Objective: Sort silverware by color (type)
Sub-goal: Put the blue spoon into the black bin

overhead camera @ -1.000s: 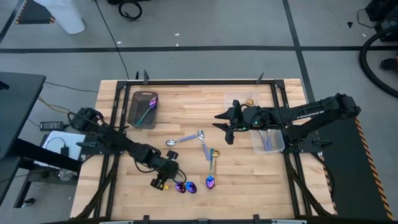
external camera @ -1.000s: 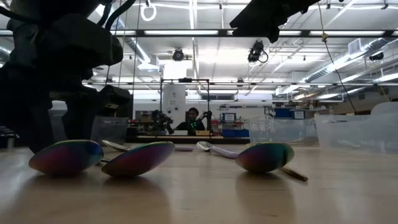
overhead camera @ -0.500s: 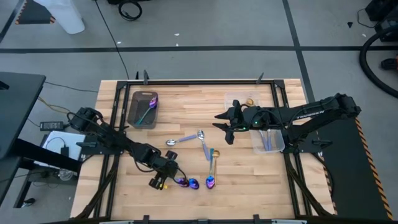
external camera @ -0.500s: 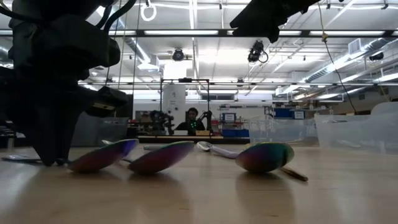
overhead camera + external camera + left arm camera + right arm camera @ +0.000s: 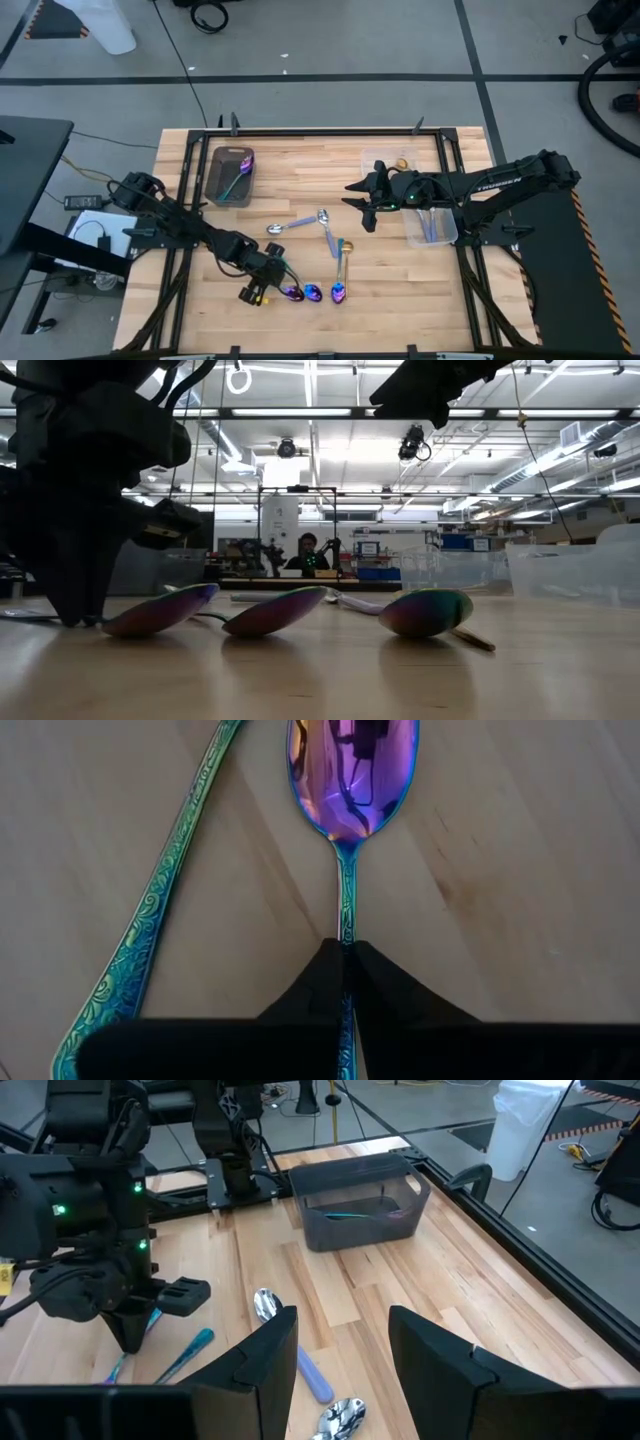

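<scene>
Your left gripper (image 5: 347, 952) pinches the handle of a purple spoon (image 5: 350, 780), another teal handle (image 5: 150, 915) just beside it; your right gripper (image 5: 340, 1342) hangs open.

2 matte black jointed arms of tubular links. The right arm (image 5: 500, 183) carries white lettering along its forearm link and a green indicator light near the wrist. The left arm (image 5: 185, 225) shows yellow markings at its wrist end. Its housing (image 5: 75, 1230) is blocky black with 3 green lights. The right arm's black angular fingers (image 5: 270, 1355) are smooth.
</scene>
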